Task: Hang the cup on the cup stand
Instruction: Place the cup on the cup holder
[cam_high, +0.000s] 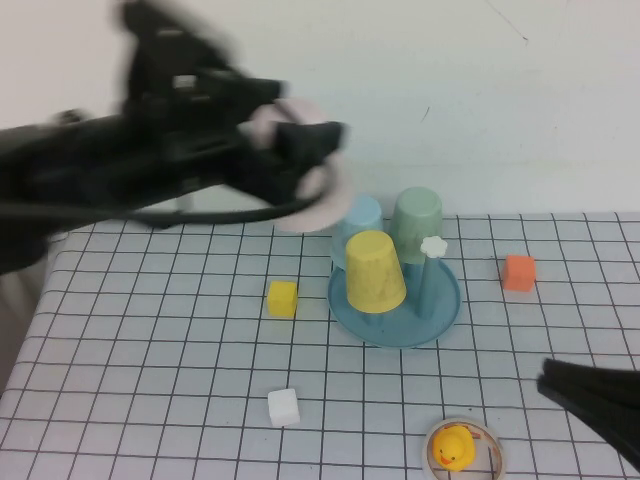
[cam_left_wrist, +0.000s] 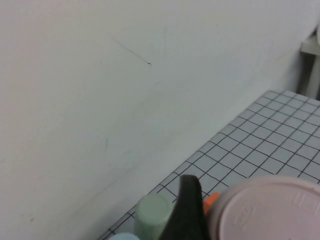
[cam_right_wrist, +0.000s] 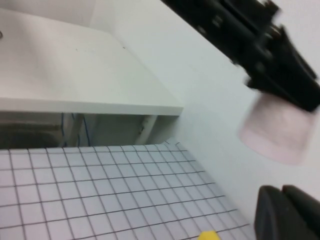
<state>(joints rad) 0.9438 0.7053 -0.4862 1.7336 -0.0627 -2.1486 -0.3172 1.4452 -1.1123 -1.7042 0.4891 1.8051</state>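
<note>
The left gripper (cam_high: 300, 150) is clamping the pink cup (cam_high: 318, 196) mouth-down above the cup stand (cam_high: 440, 310); the right gripper (cam_high: 600, 400), fingers together, is held high.

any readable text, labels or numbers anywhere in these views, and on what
None can be read.
The pink cup, held in the left gripper above the cup stand, has faint raised marks on its base, too blurred to read.
The right gripper, high at the near right of the table, shows no marking.
</note>
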